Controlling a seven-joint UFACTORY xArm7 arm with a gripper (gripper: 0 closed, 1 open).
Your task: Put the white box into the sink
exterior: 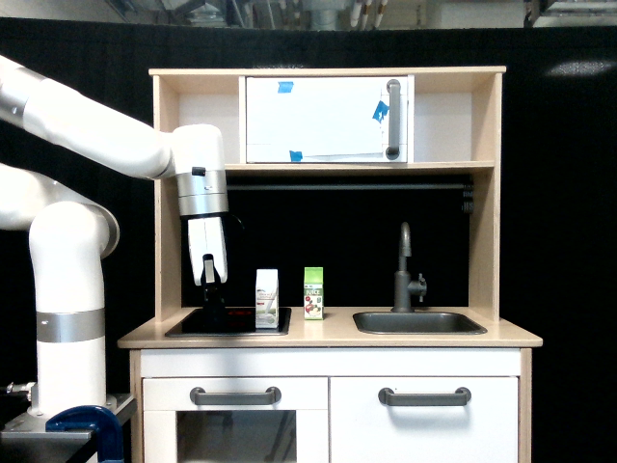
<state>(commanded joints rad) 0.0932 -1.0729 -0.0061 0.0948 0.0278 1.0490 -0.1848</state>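
On the counter (328, 338), the gripper (214, 307), whose opening I cannot tell, hangs over the stovetop (229, 321) just beside the white box (267, 298), so the approach is underway: next straddle it, then carry to the sink (418, 322).

White arm reaches in from the exterior view's left, forearm sloping down to the wrist, wrist pointing nearly straight down, tilted slightly. Dark gripper (211, 293) hangs below it; jaw opening can't be made out from here.
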